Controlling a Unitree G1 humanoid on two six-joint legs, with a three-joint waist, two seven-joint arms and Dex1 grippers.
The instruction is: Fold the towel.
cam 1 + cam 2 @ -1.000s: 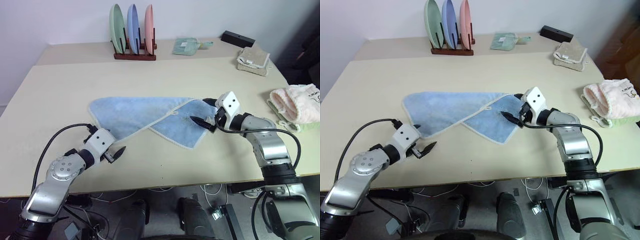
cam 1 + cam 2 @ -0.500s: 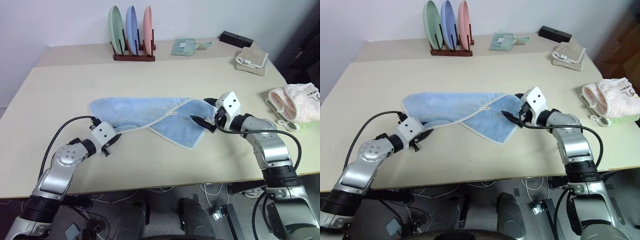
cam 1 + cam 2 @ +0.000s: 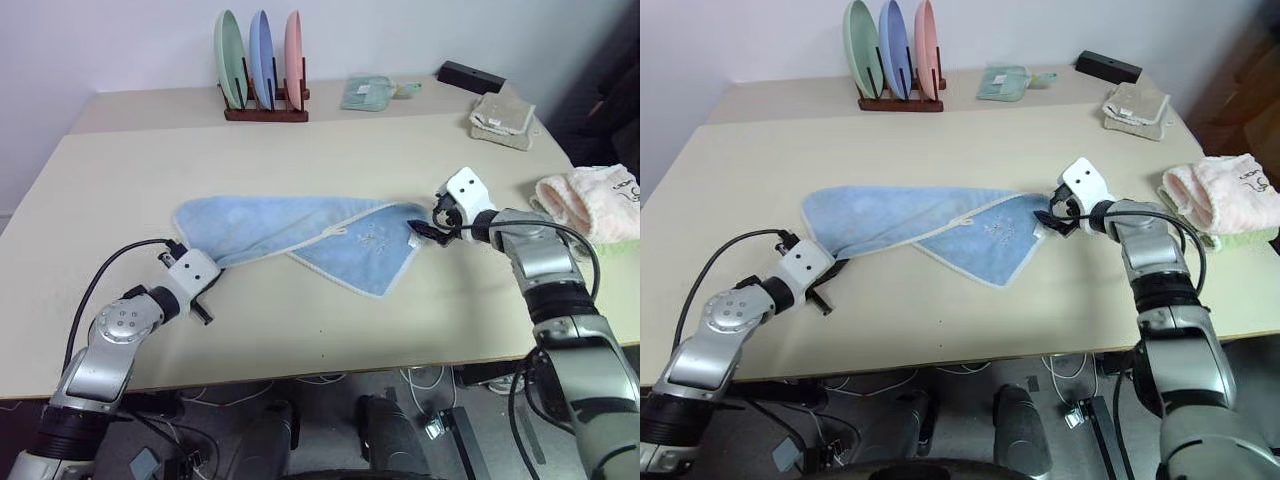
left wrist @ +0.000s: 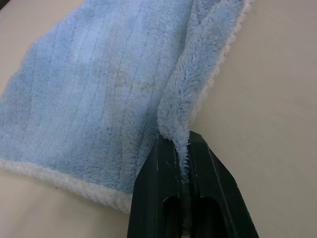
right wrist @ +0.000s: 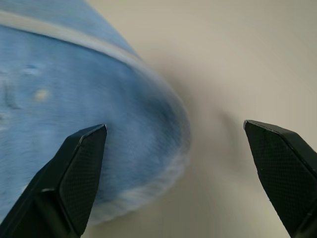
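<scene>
The light blue towel (image 3: 300, 232) with whitish trim lies partly folded over itself in the middle of the table. My left gripper (image 3: 210, 275) is at its near-left corner. The left wrist view shows that gripper (image 4: 182, 166) shut on a raised pinch of the towel (image 4: 99, 79). My right gripper (image 3: 424, 229) is at the towel's right corner. In the right wrist view its fingers (image 5: 81, 163) stand wide apart, and the towel's rounded corner (image 5: 99, 94) lies between them, untouched by the far finger.
At the back edge of the table (image 3: 120, 170) stand a plate rack (image 3: 263, 62), a green cloth (image 3: 370, 93) and a black box (image 3: 475, 76). A beige folded towel (image 3: 503, 118) and a pink-and-white fluffy towel (image 3: 597, 200) lie on the right.
My left gripper moved onto the towel's near-left corner and shut on it, drawing the cloth out a little. My right gripper, still open, slid right to the towel's right corner.
</scene>
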